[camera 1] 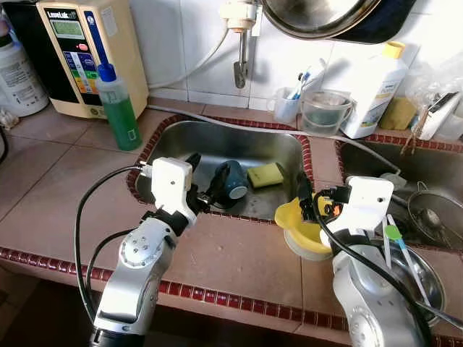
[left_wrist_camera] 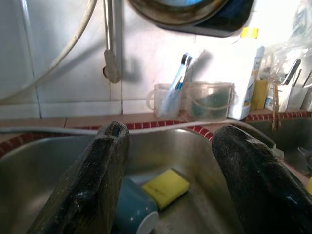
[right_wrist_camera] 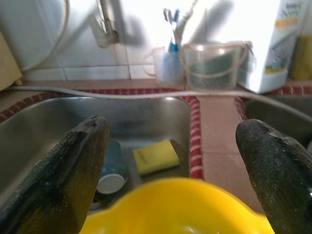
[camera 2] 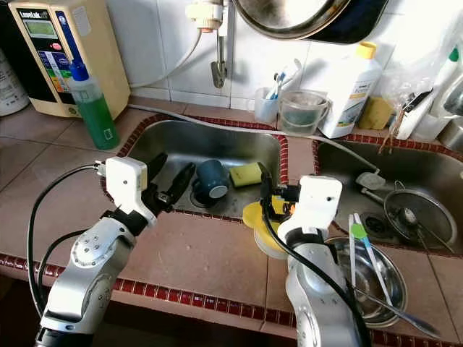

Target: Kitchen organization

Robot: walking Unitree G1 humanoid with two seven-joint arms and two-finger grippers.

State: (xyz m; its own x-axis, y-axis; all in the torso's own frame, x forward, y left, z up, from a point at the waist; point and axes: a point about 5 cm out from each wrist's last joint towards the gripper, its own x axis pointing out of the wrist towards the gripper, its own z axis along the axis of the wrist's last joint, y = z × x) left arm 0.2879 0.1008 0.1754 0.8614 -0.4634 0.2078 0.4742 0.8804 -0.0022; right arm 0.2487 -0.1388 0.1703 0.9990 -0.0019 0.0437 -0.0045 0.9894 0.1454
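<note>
A blue cup is seen on its side in the sink, next to a yellow sponge. The left gripper is held over the sink's near edge, fingers wide apart and empty. The right gripper is spread wide around a yellow bowl on the counter; contact is perhaps not made. A metal bowl is shown by the head views.

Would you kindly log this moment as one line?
left pincer: open, over sink by blue mug | right pincer: open, above yellow bowl | sponge: in sink
</note>
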